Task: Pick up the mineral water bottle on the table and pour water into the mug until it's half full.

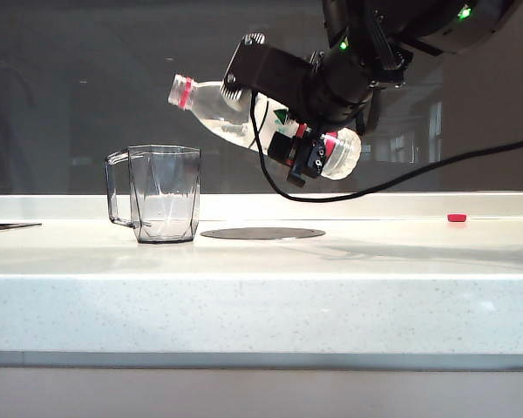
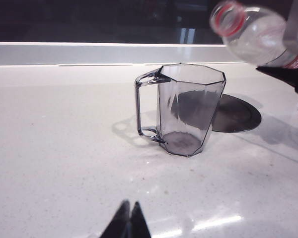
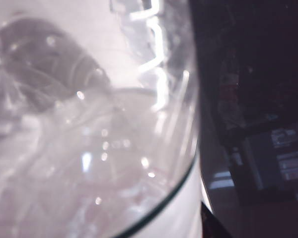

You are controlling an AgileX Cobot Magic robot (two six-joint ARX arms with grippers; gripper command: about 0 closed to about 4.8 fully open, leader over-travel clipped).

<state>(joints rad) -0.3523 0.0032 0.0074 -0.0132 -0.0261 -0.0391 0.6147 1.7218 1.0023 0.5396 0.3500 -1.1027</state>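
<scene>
The long white speckled stone-like table [image 1: 261,296] carries a clear faceted glass mug [image 1: 164,193], a flat dark round disc [image 1: 262,233], and what may be a small red cap [image 1: 457,218].

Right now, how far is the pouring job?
Done: the right gripper holds the mineral water bottle lifted and tilted, uncapped mouth near the mug. In hand: tipping. Left: no stream visible; the mug looks empty. The left gripper is shut, idle.

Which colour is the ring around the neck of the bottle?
Red. The neck ring of the mineral water bottle shows best in the left wrist view.
</scene>
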